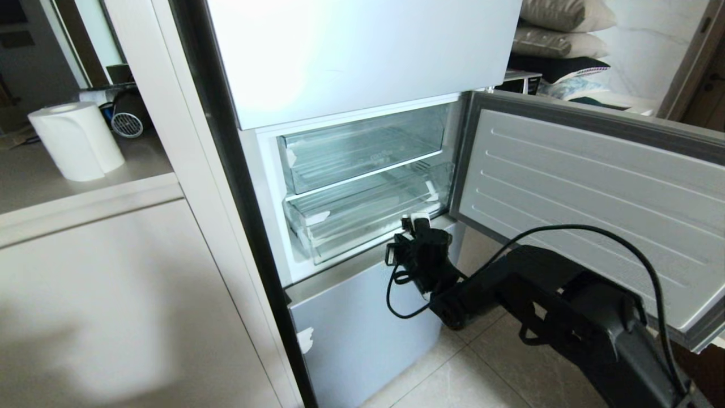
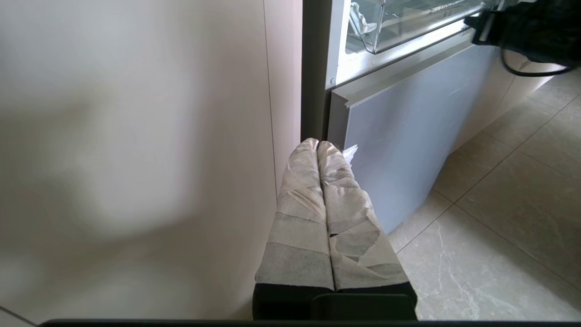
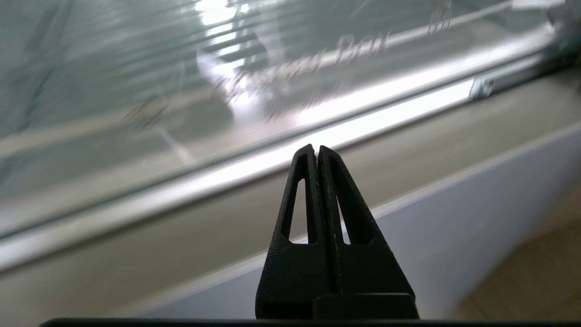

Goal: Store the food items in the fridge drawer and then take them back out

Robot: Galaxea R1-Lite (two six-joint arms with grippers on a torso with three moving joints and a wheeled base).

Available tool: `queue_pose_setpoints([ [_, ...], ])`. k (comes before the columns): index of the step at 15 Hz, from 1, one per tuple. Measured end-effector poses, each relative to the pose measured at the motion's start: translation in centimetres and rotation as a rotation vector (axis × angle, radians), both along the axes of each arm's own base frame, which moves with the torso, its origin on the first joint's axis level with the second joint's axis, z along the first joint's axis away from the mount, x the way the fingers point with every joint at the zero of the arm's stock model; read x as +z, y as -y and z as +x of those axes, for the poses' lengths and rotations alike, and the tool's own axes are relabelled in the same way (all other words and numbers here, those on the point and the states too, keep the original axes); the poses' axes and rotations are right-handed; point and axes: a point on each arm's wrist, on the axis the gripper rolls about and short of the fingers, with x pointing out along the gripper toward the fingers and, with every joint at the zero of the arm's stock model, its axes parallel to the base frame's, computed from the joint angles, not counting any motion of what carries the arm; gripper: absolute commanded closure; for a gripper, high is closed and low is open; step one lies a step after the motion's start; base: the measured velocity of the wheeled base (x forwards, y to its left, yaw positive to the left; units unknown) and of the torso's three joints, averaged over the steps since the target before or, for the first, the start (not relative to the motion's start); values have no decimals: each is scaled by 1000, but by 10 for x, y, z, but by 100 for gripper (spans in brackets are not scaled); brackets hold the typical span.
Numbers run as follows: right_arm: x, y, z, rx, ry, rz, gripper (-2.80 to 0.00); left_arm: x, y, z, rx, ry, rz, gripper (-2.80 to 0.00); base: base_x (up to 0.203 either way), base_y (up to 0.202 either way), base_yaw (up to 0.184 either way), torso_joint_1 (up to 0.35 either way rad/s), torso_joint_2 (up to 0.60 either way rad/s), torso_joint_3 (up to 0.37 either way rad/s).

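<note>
The fridge drawer point(image 1: 362, 221), a clear plastic bin, sits pushed in at the bottom of the open middle compartment. It also shows in the left wrist view point(image 2: 399, 22) and, blurred, close up in the right wrist view point(image 3: 181, 91). No food items are in view. My right gripper point(image 1: 416, 221) is shut and empty, its tips point(image 3: 316, 147) just below the drawer's front lip, near its right end. My left gripper point(image 2: 317, 144), its fingers wrapped in pale tape, is shut and empty. It hangs low beside the fridge's left edge.
The compartment door point(image 1: 595, 198) stands swung open to the right, above my right arm. A shallower clear tray point(image 1: 362, 150) sits above the drawer. The pale-blue lower panel point(image 1: 362, 328) is closed. A paper roll point(image 1: 76, 141) stands on the counter at left. Tiled floor point(image 1: 487, 374) lies below.
</note>
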Motion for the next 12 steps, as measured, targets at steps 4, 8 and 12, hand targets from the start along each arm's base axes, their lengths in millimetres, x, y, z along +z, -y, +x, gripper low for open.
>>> queue_pose_setpoints([
  [4, 34, 15, -79, 57, -121, -46, 0, 0, 0, 0, 0, 0, 0, 0, 0, 0, 0, 0, 0, 0],
  [8, 70, 56, -159, 62, -179, -69, 0, 0, 0, 0, 0, 0, 0, 0, 0, 0, 0, 0, 0, 0],
  [12, 81, 101, -218, 55, -211, -50, 0, 0, 0, 0, 0, 0, 0, 0, 0, 0, 0, 0, 0, 0],
])
